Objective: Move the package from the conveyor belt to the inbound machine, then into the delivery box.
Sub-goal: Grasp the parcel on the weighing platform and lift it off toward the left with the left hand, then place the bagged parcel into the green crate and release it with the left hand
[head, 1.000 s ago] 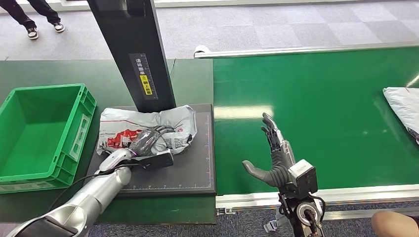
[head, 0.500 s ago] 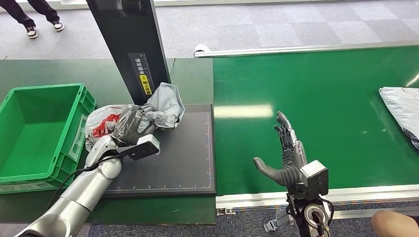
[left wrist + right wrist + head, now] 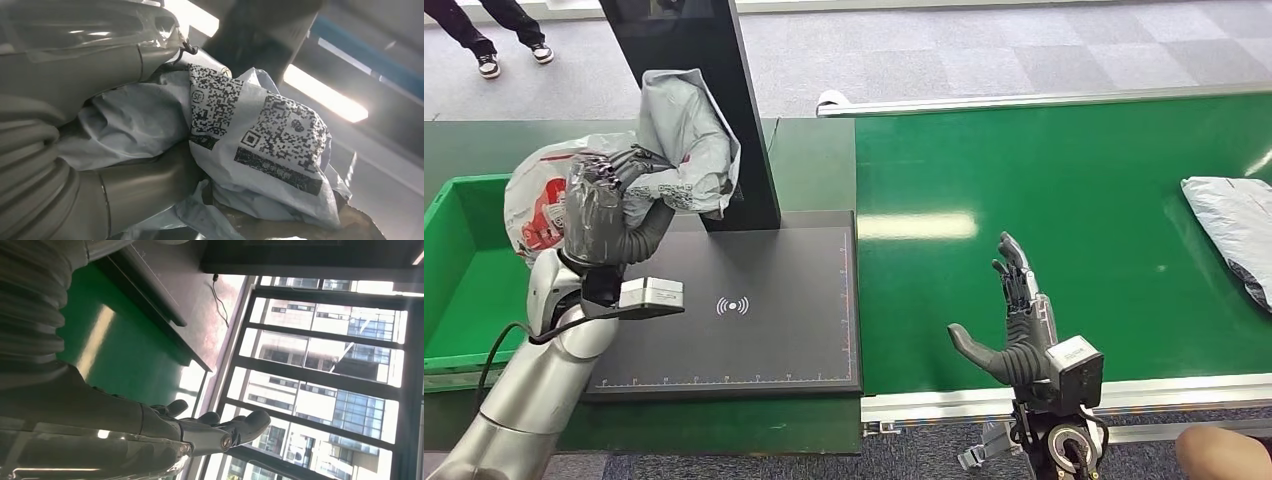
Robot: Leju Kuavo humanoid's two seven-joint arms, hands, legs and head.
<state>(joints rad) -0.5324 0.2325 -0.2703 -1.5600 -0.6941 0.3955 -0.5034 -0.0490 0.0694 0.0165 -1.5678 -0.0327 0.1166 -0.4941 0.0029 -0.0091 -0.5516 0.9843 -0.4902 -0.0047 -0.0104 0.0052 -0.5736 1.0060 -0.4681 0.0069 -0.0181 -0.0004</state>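
Left robot hand (image 3: 604, 215) gripping a crumpled grey mailer package (image 3: 674, 140) raised above the black scanner pad (image 3: 764, 330), green crate (image 3: 449, 290) just beside, right robot hand (image 3: 1014, 330) spread wide, holding nothing, over the green conveyor belt (image 3: 1074, 200)

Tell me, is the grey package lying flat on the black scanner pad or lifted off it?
Lifted off. The left hand grips the crumpled package in the air, and the scanner pad lies bare below it.
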